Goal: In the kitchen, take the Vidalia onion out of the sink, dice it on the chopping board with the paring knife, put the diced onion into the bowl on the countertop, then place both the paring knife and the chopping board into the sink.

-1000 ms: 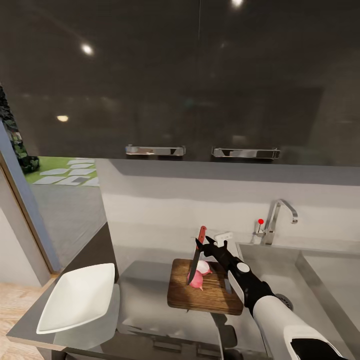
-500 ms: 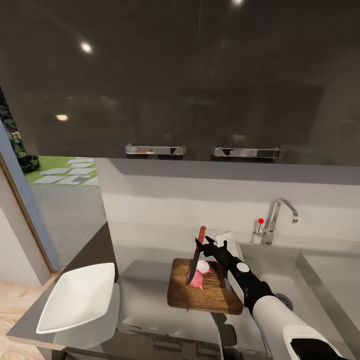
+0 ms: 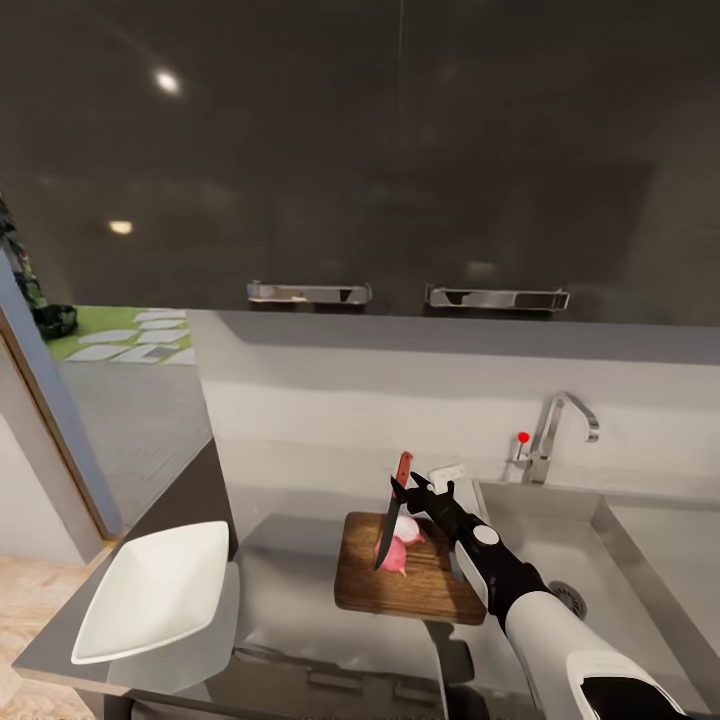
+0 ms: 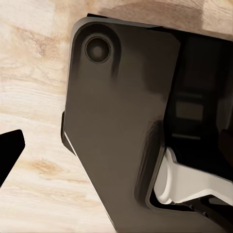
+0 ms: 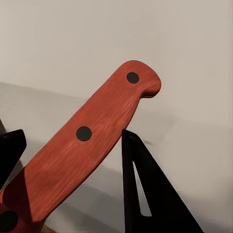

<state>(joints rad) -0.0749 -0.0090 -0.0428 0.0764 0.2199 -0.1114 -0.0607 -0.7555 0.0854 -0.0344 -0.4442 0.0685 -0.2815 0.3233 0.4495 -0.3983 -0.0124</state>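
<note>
Right gripper (image 3: 403,488) jaws clamped on paring knife (image 3: 393,510), blade down into Vidalia onion (image 3: 398,545) on chopping board (image 3: 408,585), apparently mid-cut. Left jaws' state: cannot tell.

Dark glossy wall cabinets (image 3: 400,160) overhead, two chrome handles (image 3: 308,293) at the lower edge. Pale grey backsplash (image 3: 400,410) below. Far left: window (image 3: 110,400) onto grass and paving. Light wood floor (image 3: 30,590) bottom left.

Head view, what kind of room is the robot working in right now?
Most likely a kitchen: a steel sink with a curved chrome tap, a grey countertop holding a chopping board, and dark wall cabinets overhead.
</note>
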